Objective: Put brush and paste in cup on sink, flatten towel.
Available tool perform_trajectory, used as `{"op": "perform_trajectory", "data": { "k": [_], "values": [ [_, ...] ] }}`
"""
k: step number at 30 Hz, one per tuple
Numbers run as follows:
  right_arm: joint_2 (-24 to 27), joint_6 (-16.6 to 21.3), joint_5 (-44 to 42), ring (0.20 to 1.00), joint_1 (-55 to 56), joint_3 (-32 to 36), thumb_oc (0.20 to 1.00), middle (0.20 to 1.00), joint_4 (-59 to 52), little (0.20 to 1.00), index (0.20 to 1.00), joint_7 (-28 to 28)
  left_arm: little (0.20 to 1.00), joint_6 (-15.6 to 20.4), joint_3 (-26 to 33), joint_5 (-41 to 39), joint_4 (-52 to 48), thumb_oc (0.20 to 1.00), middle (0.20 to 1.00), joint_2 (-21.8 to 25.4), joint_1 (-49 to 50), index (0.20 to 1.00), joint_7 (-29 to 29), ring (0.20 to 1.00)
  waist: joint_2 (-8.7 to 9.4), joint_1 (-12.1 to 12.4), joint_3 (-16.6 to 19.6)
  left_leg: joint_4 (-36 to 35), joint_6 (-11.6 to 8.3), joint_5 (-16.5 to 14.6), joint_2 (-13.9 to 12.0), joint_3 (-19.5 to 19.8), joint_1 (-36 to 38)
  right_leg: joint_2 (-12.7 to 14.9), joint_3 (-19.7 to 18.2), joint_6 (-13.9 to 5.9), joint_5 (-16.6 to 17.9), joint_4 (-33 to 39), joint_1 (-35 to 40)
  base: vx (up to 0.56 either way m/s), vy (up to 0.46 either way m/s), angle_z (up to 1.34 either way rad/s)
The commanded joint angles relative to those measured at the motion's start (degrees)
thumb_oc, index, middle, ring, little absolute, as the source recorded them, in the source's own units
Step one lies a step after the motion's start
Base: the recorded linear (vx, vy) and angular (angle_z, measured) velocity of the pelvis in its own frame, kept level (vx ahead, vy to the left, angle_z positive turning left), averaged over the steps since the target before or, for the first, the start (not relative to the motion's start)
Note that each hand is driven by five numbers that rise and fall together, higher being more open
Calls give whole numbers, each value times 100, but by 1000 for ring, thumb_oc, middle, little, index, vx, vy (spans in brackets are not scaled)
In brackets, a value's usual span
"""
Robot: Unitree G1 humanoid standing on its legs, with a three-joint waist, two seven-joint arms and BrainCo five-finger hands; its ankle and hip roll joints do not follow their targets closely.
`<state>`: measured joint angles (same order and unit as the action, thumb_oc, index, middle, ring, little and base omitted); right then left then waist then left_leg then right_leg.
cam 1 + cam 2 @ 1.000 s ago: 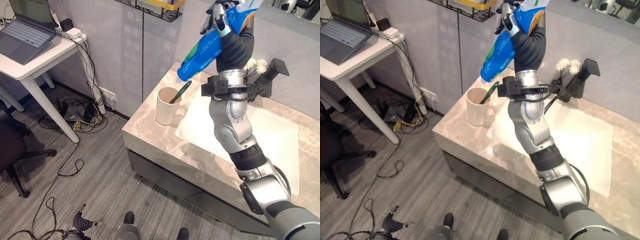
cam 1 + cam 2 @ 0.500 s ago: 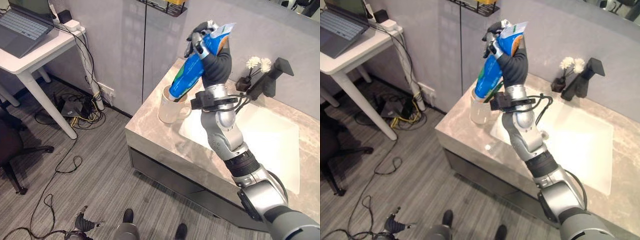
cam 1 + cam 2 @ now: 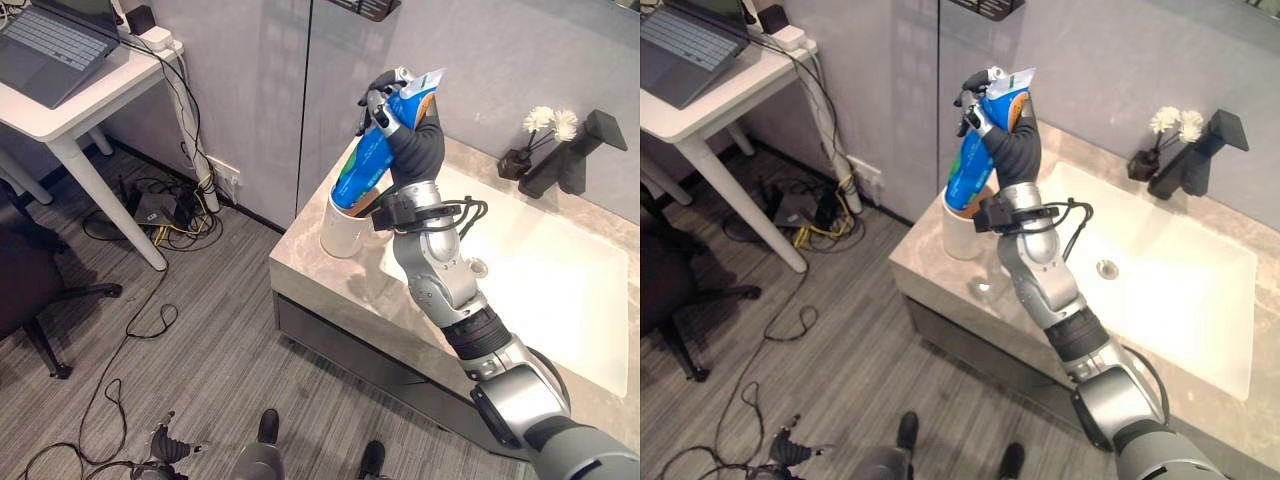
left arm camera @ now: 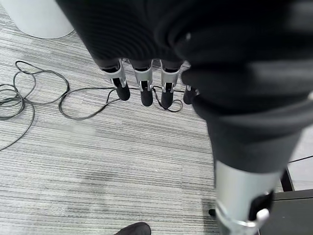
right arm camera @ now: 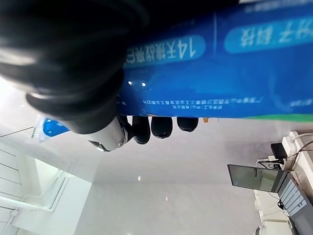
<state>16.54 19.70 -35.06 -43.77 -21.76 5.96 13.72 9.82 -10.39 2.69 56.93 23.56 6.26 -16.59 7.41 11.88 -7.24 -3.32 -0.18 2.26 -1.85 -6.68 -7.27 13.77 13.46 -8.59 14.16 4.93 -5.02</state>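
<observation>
Above the sink counter (image 3: 330, 275), at its corner nearest the wall, my right hand (image 3: 405, 125) holds the toothpaste tube (image 3: 372, 160) with fingers (image 5: 161, 126) and thumb curled tight round its upper part. I carry the tube tilted, its flat crimped end up by my fingers and its lower end down at the mouth of the white cup (image 3: 345, 232); from the head views the tip looks to be just inside the rim, though I cannot tell how deep it sits. That cup stands on the marble top, just beside the white basin (image 3: 1160, 275). I cannot make out the brush, since tube and hand cover the cup's opening. At the back of the counter a black tap (image 3: 585, 150) stands with a small vase of white flowers (image 3: 545, 125) just beside it. My left hand (image 4: 142, 85) hangs low over the grey striped floor (image 4: 98, 161), its fingers straight and relaxed, holding nothing. Off to my left a white desk (image 3: 70, 125) carries an open laptop (image 3: 55, 50).
</observation>
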Motion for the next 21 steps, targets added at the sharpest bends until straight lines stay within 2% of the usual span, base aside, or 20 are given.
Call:
{"op": "perform_trajectory", "data": {
  "k": [1,7,17,18,20,21],
  "values": [
    [313,225,232,200,-600,191,200,200,-185,200,200,46,1000,173,-230,-80,118,1000,1000,65,-238,1000,-128,1000,5,295,-82,-168,59,173,181,565,-171,453,82,-641,757,-1006,742,0,0,0],
    [533,180,747,200,-554,147,200,200,-275,200,200,121,1000,217,-215,-48,156,1000,1000,70,-323,1000,-173,1000,8,312,-146,-168,59,197,217,627,-293,478,177,-641,840,-962,726,0,0,0],
    [709,150,977,200,-466,26,200,200,-325,200,200,61,1000,266,-263,-33,123,1000,1000,75,-438,1000,-214,1000,28,272,-185,-168,36,208,209,648,-366,475,223,-641,867,-936,698,2,-2,5],
    [712,142,959,316,-457,-7,316,316,-329,316,316,28,1000,273,-267,-31,114,1000,1000,77,-440,1000,-223,1000,31,270,-185,-168,34,206,204,648,-359,474,223,-641,868,-937,701,0,0,0],
    [689,144,957,793,-399,-29,793,793,-336,793,793,36,1000,269,-271,-41,89,1000,1000,69,-438,1000,-225,1000,32,254,-186,-168,36,197,197,637,-343,470,207,-641,875,-939,702,0,0,0],
    [685,145,944,1000,-391,-32,1000,1000,-340,1000,1000,21,1000,273,-269,-44,93,1000,1000,69,-435,1000,-232,1000,33,249,-185,-168,38,194,198,634,-339,468,194,-641,883,-942,698,0,0,0]
  ]
}}
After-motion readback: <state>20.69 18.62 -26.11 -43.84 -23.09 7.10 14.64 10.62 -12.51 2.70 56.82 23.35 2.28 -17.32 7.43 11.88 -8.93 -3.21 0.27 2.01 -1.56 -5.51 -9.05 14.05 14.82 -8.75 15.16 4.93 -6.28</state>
